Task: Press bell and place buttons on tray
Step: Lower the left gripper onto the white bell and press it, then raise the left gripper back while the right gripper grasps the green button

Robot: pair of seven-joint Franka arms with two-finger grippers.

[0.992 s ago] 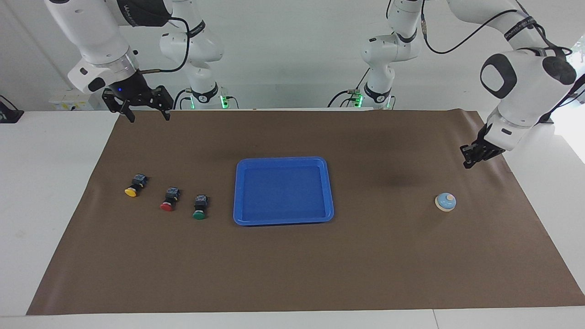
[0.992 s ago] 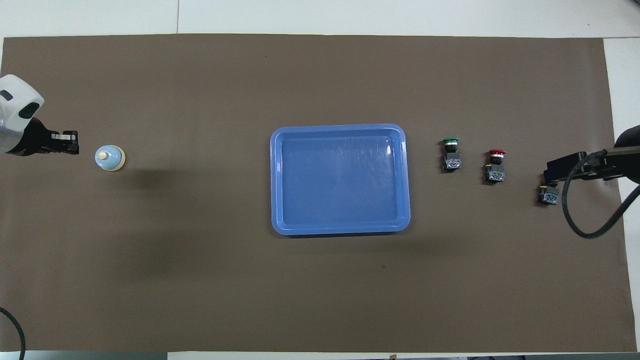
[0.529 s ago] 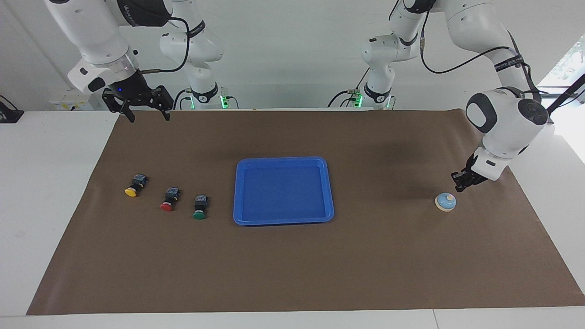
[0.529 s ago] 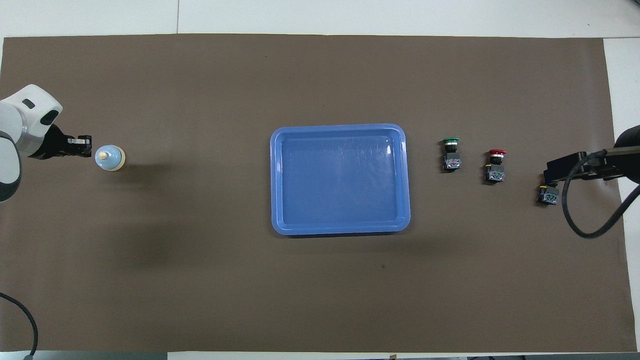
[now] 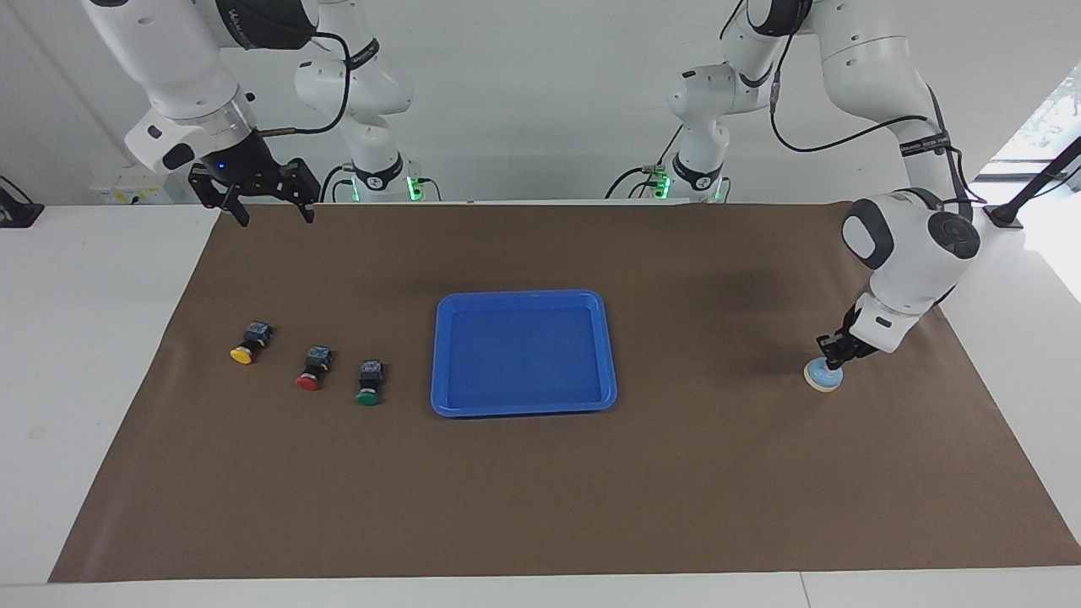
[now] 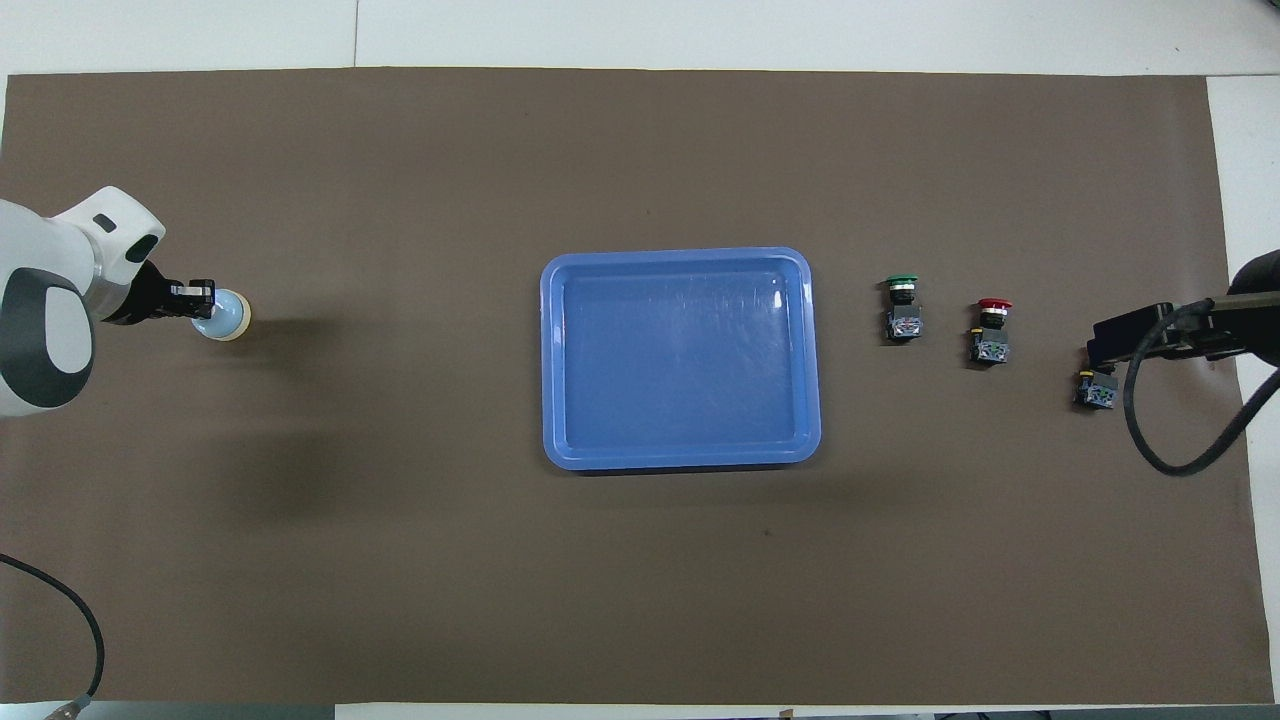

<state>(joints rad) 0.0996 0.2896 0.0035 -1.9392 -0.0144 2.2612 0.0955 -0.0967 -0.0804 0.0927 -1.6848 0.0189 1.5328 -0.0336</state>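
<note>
The light-blue bell (image 5: 822, 377) stands on the mat toward the left arm's end; it also shows in the overhead view (image 6: 230, 318). My left gripper (image 5: 833, 358) is shut, and its tip rests on the bell's top and hides the knob. The blue tray (image 5: 524, 295) lies at the middle. The yellow button (image 5: 243, 353), red button (image 5: 310, 380) and green button (image 5: 368, 395) lie in a row toward the right arm's end. My right gripper (image 5: 270, 215) is open and empty, held high over the mat's edge, and waits.
A brown mat (image 5: 540, 490) covers most of the white table. In the overhead view the right gripper (image 6: 1112, 340) covers the yellow button's cap, and only that button's black body (image 6: 1095, 392) shows there.
My left gripper has come straight down from above the bell onto its top. The right arm, the buttons and the tray have not moved.
</note>
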